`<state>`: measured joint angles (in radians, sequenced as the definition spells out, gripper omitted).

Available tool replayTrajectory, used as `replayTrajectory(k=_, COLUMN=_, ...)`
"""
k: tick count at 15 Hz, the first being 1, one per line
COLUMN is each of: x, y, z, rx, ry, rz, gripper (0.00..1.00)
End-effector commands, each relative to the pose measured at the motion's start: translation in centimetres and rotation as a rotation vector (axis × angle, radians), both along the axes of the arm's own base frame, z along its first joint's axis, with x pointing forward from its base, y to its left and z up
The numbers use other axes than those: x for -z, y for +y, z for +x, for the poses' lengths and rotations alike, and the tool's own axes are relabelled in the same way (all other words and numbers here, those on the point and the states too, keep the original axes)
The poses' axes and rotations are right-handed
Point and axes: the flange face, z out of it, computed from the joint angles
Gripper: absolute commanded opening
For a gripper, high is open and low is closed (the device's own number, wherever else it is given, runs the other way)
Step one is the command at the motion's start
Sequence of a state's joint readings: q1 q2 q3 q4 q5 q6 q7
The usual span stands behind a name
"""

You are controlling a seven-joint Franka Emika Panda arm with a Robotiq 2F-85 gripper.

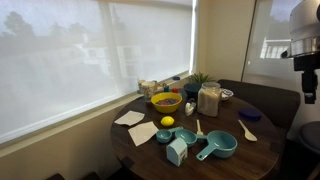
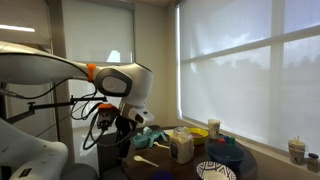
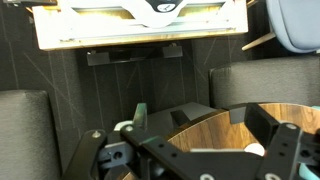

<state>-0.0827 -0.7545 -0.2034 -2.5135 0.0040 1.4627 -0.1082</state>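
1. Currently the black pincer (image 1: 311, 90) hangs above the edge of the round dark wooden worktop (image 1: 250, 155), jaws spread wide, gripping nothing.
2. Nearest it lies a pale wooden spoon (image 1: 247, 131), flat near the worktop's edge, near a teal measuring cup (image 1: 218, 147).
3. The spoon looks light, stiff and low-lying; its slim handle seems the best hold.
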Motion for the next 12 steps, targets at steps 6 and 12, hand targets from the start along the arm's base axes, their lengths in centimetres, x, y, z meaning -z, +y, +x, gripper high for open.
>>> replayTrajectory(k=6, x=2.1, y=-2.3, z=0.7, rx=-0.016, ry=-0.025, rz=0.052, gripper=1.0)
replayTrajectory(k=12, x=2.8, y=-2.7, z=1.0, rx=0.004, ry=-0.036, rz=0.022, gripper=1.0)
